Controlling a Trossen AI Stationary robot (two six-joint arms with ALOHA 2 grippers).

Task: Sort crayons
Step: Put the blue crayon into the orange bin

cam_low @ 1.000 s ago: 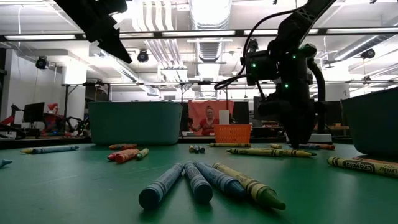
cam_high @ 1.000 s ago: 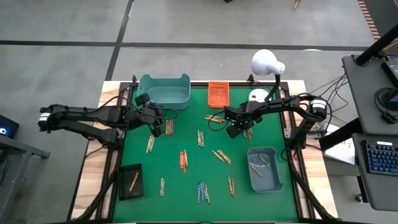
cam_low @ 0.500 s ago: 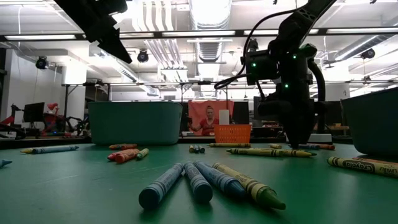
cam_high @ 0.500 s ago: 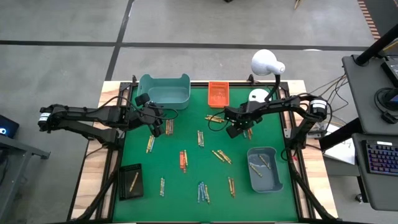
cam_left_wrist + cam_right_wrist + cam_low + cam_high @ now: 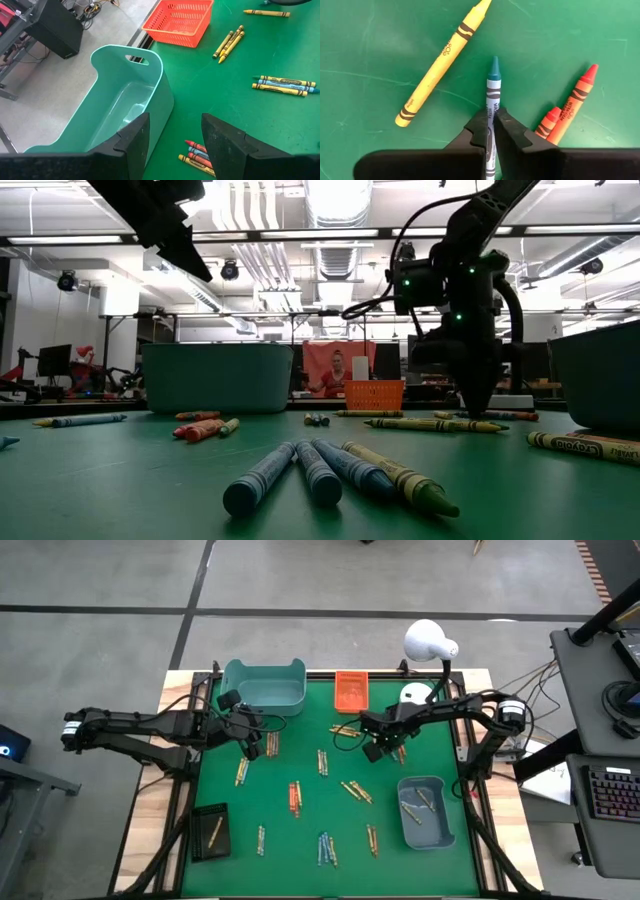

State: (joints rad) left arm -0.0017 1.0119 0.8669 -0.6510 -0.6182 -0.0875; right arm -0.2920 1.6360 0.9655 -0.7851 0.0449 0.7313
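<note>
The right gripper [image 5: 490, 131] is shut just over a blue crayon [image 5: 492, 102], a yellow crayon [image 5: 441, 64] and two orange crayons [image 5: 572, 110] lying just beside it; it has edged slightly sideways since a second ago. The left gripper [image 5: 172, 137] hangs spread beside the teal bin [image 5: 117, 105], unmoved.
</note>
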